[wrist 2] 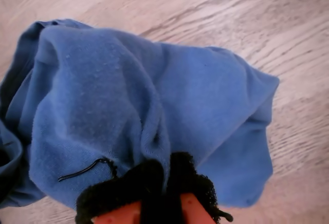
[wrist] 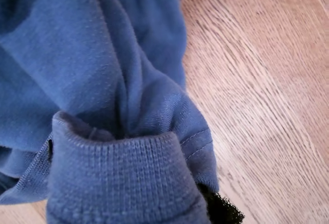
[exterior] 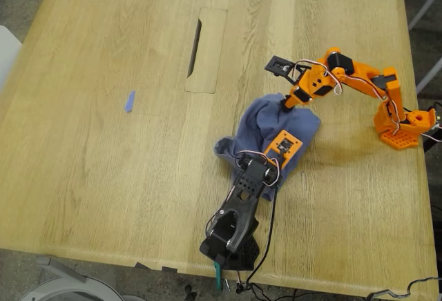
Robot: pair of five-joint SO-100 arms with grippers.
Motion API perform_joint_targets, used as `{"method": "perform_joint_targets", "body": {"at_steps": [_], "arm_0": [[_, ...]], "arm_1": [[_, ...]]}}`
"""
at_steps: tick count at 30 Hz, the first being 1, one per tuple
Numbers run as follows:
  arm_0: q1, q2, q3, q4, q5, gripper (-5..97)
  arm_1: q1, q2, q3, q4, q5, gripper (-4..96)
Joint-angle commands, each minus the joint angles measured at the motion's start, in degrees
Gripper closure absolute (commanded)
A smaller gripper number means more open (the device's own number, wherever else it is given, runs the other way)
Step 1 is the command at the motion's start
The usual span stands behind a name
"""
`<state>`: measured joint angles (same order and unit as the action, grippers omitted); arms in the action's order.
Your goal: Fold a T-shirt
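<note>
The blue T-shirt (exterior: 259,125) lies crumpled in a small heap on the wooden table (exterior: 103,177); no print shows. My second gripper (exterior: 285,102), on the orange arm from the exterior view's right, is at the heap's far edge. Its black pads (wrist 2: 149,180) are shut on a fold of the T-shirt (wrist 2: 128,95). My first gripper (exterior: 290,141), on the black arm from the near edge, rests on the heap's middle. The ribbed collar (wrist: 118,178) and gathered folds of the T-shirt (wrist: 103,54) cover its jaws; only one black pad (wrist: 222,209) shows.
A tiny blue strip (exterior: 129,101) lies on the exterior view's left. A cable-slot cover (exterior: 207,52) is set in the table behind the shirt. The orange base (exterior: 400,125) stands at the exterior view's right edge, the black base (exterior: 231,242) and cables (exterior: 255,287) at the near edge.
</note>
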<state>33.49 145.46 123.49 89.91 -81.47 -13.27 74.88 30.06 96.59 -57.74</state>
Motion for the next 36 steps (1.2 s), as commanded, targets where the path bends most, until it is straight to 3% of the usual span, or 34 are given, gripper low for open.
{"method": "perform_joint_targets", "body": {"at_steps": [1,10,16,36], "arm_0": [[2.55,1.85,0.00,1.23,-1.14,92],[6.42,2.55,2.55,4.22,-2.11,92],[10.55,2.81,4.31,3.43,-2.81,92],[23.91,-0.79,9.67,-15.91,-5.54,92]], "arm_1": [[-1.05,5.45,2.81,0.09,1.05,91.3],[-3.96,20.74,28.48,0.09,6.24,91.3],[-2.90,28.74,41.84,-0.26,6.33,91.3],[-9.14,48.69,85.08,-9.93,12.39,91.3]]}}
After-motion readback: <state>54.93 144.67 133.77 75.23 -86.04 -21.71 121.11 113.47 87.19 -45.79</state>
